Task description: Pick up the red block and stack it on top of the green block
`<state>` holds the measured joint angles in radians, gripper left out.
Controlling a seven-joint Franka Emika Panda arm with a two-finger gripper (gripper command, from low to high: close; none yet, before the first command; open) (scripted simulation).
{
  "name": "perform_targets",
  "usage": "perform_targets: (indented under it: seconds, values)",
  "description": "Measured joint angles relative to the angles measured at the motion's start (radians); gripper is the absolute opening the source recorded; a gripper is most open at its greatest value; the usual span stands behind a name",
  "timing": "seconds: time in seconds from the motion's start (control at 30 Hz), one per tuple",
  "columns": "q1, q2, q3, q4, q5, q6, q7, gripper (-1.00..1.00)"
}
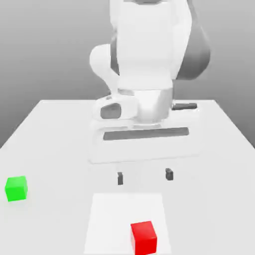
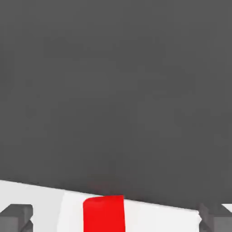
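The red block (image 1: 144, 237) sits on a white patch near the table's front edge in the exterior view. The green block (image 1: 16, 188) rests on the table far over at the exterior view's left. My gripper (image 1: 144, 176) hangs above the table behind the red block, open, its two dark fingertips (image 1: 120, 178) wide apart with nothing between them. In the hand view the red block (image 2: 103, 213) shows between the two finger pads (image 2: 16, 216), still some way off from them.
The white table (image 1: 219, 149) spreads to both sides. A paler square patch (image 1: 107, 219) lies under the red block. The arm's bulky white body (image 1: 144, 60) rises behind the gripper.
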<state>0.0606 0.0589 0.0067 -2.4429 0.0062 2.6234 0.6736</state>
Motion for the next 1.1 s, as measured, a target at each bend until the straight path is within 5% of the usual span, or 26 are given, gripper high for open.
perform_targets:
  seconds: [0.27, 0.3, 0.53, 0.7, 1.1]
  values:
    - [0.009, 0.29, -0.002, -0.004, -0.012, 0.173, -0.014, 0.0]
    - [0.009, 0.319, -0.002, 0.0, -0.012, 0.198, -0.014, -1.0]
    - [0.008, 0.324, -0.001, 0.001, -0.014, 0.201, -0.012, -1.0]
    - [0.0, 0.171, -0.004, -0.024, -0.01, 0.074, -0.013, -1.0]
    - [-0.4, 0.005, -0.363, -0.13, 0.01, 0.013, 0.084, -1.0]
